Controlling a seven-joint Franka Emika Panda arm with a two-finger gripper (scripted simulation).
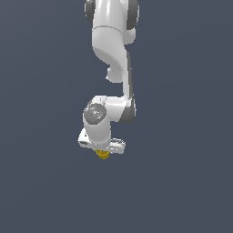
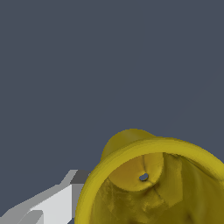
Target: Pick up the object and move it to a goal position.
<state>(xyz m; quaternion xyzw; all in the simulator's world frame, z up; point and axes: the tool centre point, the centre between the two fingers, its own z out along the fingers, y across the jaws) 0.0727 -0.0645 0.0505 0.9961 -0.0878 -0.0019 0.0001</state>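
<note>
One arm, one cup beneath its hand

One white Franka arm [image 1: 111, 50] hangs down the middle of the exterior view against a plain slate-grey ground [image 1: 182, 182]. Its gripper [image 1: 103, 151] points downward, and the small yellow cup [image 1: 103, 154] peeks out just under it, touching or nearly so. Through the wrist view the cup [image 2: 148, 183] looms close, rim toward the camera, a tiny hole in its base, with one pale finger [image 2: 48, 205] beside it. Whether the jaws clamp the cup I cannot tell.
</note>
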